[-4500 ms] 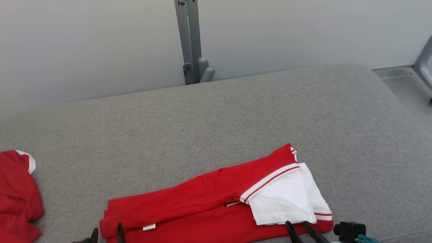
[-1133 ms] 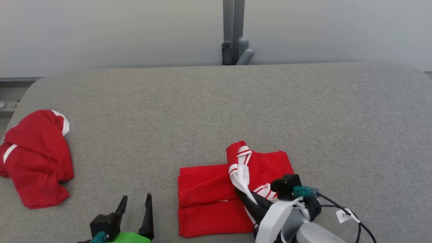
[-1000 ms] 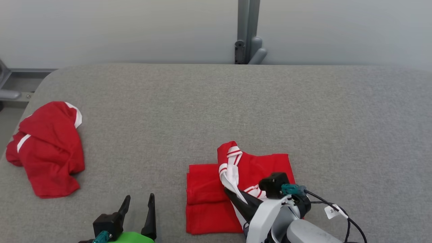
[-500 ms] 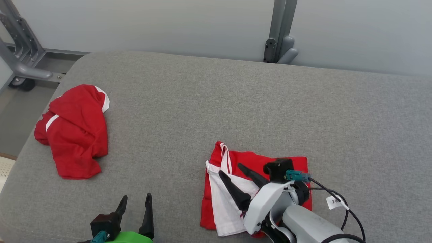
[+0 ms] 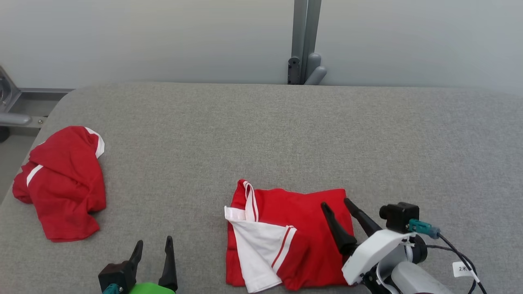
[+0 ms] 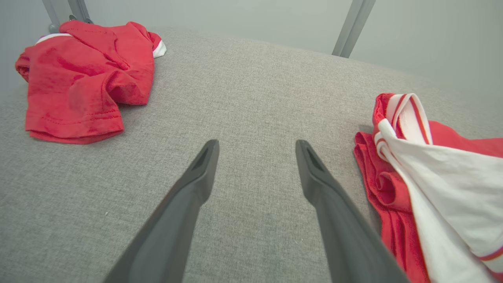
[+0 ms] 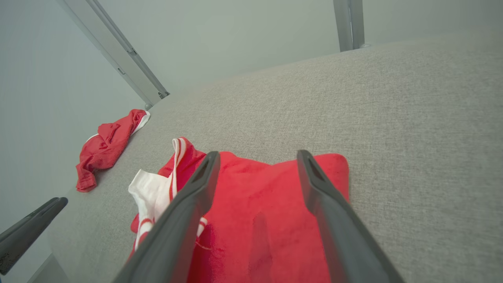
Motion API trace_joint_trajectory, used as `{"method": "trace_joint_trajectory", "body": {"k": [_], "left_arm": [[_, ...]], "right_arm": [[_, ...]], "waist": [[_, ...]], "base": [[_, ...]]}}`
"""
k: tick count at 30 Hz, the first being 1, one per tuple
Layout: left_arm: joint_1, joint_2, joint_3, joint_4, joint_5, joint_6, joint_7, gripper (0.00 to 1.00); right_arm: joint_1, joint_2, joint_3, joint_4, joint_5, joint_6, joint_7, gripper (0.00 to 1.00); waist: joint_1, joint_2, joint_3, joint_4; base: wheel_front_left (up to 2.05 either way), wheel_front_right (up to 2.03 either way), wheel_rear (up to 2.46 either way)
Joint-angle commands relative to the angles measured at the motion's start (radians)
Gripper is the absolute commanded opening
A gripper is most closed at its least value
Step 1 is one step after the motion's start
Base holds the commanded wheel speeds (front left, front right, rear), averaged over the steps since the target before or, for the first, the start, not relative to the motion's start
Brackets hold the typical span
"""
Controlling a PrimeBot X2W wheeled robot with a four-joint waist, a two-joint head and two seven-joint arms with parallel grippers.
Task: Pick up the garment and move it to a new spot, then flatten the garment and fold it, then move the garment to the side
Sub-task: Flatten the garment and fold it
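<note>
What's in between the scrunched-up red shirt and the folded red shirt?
Bare grey cushion lies between the scrunched-up shirt and the folded shirt in the head view; the left gripper sits just nearer.

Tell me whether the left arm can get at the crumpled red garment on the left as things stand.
Probably yes: the left arm's fingers stand open and empty, and just bare grey padded surface lies between them and the crumpled red garment.
</note>
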Motion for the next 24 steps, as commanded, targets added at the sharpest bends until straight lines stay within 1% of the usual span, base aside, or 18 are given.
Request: {"method": "trace_joint_trajectory", "body": {"k": [1, 6, 7, 10, 15, 18, 19, 20, 21, 22, 24], "left_arm": [[0.006, 0.004, 0.002, -0.002, -0.004, 0.000, 0.000, 1.00], [0.011, 0.004, 0.003, -0.003, 0.002, -0.004, 0.000, 1.00], [0.014, 0.004, 0.004, -0.005, 0.005, -0.005, 0.000, 1.00], [0.020, 0.003, 0.011, -0.006, 0.009, -0.004, 0.000, 1.00], [0.022, 0.003, 0.014, -0.004, 0.010, -0.002, 0.000, 1.00], [0.022, 0.004, 0.011, -0.001, 0.010, -0.002, 0.000, 1.00], [0.020, 0.004, 0.010, 0.000, 0.009, -0.001, 0.000, 1.00], [0.018, 0.004, 0.008, 0.000, 0.009, -0.002, 0.000, 1.00], [0.016, 0.004, 0.007, 0.001, 0.008, -0.001, 0.000, 1.00], [0.014, 0.004, 0.006, 0.001, 0.007, -0.001, 0.000, 1.00], [0.011, 0.004, 0.008, 0.002, 0.007, 0.000, 0.000, 1.00]], "right_arm": [[0.021, -0.001, 0.010, -0.018, -0.009, 0.000, -0.002, 1.00], [0.086, -0.017, 0.084, -0.089, 0.012, 0.000, -0.002, 1.00], [0.101, -0.025, 0.123, -0.120, 0.027, 0.000, -0.002, 1.00], [0.115, -0.042, 0.159, -0.145, 0.048, 0.000, -0.002, 1.00], [0.113, -0.050, 0.189, -0.138, 0.057, 0.000, 0.003, 1.00], [0.090, -0.042, 0.209, -0.117, 0.057, 0.000, 0.013, 1.00], [0.082, -0.038, 0.215, -0.108, 0.057, 0.000, 0.014, 0.97], [0.077, -0.034, 0.220, -0.096, 0.052, 0.000, 0.017, 0.52], [0.069, -0.029, 0.226, -0.089, 0.049, 0.000, 0.015, 0.28], [0.063, -0.024, 0.232, -0.084, 0.049, 0.000, 0.014, 0.00], [0.049, -0.019, 0.254, -0.083, 0.043, 0.000, 0.013, 0.00]], "waist": [[0.0000, 0.0000, -0.008, -0.008], [0.0000, 0.0000, -0.013, -0.007], [0.0000, 0.0000, -0.013, -0.003], [0.0000, 0.0000, -0.012, 0.003], [0.0000, 0.0000, -0.009, 0.008], [0.0000, 0.0000, -0.006, 0.013], [0.0000, 0.0000, -0.005, 0.014], [0.0000, 0.0000, -0.003, 0.017], [0.0000, 0.0000, -0.001, 0.020], [0.0000, 0.0000, 0.000, 0.023], [0.0000, 0.0000, 0.004, 0.028]], "base": [[0.00, 0.00, 0.00], [0.00, 0.00, 0.00], [0.00, 0.00, 0.00], [0.00, 0.00, 0.00], [0.00, 0.00, 0.00], [0.00, 0.00, 0.00], [0.00, 0.00, 0.00], [0.00, 0.00, 0.00], [0.00, 0.00, 0.00], [0.00, 0.00, 0.00], [0.00, 0.00, 0.00]]}}
